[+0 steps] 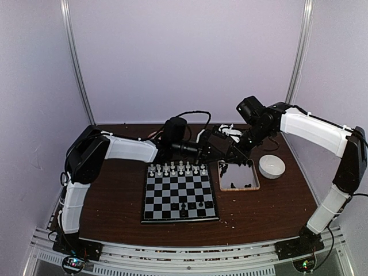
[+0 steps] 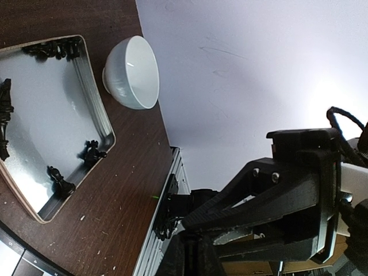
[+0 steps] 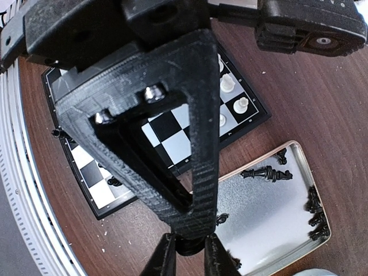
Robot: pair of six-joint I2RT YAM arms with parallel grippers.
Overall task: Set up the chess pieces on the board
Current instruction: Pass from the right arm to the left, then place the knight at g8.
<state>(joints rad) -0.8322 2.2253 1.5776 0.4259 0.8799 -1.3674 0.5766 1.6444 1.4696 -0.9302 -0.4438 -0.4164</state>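
Left tool [image 3: 192, 229] closed, tip meeting right tool [image 3: 190, 256], which is slightly open and opening; whether a piece sits between, cannot tell; white pieces [image 1: 177, 169] ranked along far edge of board [image 1: 172, 198]; black pieces [image 3: 265, 172] mostly in tray [image 3: 270, 213] beside it, about two placed

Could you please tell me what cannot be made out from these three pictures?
- Right wrist view: what is between the right jaws; a left jaw crosses in front, and the bottom edge cuts the rest. It also hides much of the board.
- Left wrist view: the left jaws' tips, lost in dark shapes at the bottom edge; the tray is cut by the left edge.
- Top view: which kinds the white chess pieces are; too small.
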